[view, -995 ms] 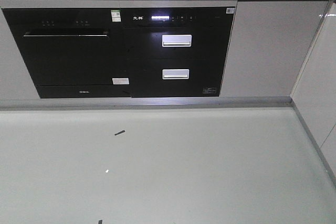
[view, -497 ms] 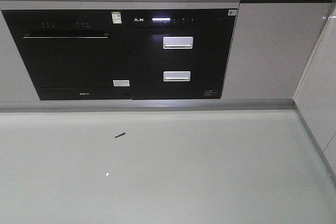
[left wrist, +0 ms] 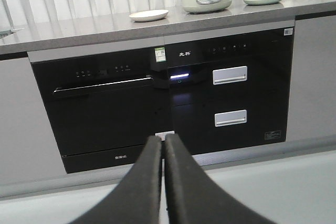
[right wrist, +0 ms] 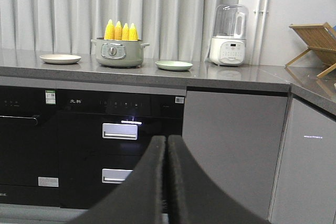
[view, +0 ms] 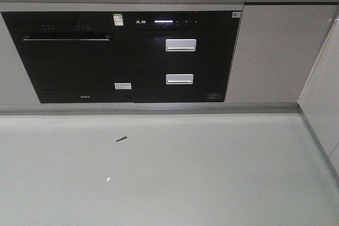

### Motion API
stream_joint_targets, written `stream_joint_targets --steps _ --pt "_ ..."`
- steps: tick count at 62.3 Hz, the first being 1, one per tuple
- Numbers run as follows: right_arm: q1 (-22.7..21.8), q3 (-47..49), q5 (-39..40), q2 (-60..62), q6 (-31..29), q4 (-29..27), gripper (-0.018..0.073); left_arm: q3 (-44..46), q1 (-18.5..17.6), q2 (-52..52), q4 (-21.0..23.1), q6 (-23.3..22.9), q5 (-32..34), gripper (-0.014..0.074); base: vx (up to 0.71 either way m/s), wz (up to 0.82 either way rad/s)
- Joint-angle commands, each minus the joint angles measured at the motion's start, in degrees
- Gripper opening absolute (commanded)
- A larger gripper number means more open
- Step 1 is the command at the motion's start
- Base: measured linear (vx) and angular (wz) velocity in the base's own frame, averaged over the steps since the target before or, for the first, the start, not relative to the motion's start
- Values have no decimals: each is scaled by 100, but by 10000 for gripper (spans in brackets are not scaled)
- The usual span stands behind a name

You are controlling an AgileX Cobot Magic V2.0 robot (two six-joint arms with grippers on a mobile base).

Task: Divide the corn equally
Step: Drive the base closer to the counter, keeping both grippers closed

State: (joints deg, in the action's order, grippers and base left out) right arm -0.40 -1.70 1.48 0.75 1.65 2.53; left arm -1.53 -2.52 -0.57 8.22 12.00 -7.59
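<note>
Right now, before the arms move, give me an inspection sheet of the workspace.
Surface: grey counter, carrying everything listed below.
Job's things: four corn cobs standing upright in a pot; cream plate and green plate, one on each side of it, both bare.
Clutter: blender; wooden rack.
Grippers: left gripper and right gripper both shut, holding nothing.
Cables: nothing seen.
Surroundings: black appliances under the counter; dark scrap on the floor; curtain behind.

Corn [right wrist: 121,31] juts above the pot [right wrist: 119,53], seemingly clear overhead; a white plate [right wrist: 60,59] and green plate [right wrist: 174,65] flank it.
</note>
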Motion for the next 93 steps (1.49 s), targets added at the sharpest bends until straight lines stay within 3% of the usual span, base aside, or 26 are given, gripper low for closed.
stream_joint_targets --steps 1,93 --pt "-26 -56 459 18 -26 39 -4 -19 3 -95 18 -56 385 -6 6 0" --pt "-26 -56 459 18 -26 39 -4 -19 3 -95 18 -56 385 -6 6 -1"
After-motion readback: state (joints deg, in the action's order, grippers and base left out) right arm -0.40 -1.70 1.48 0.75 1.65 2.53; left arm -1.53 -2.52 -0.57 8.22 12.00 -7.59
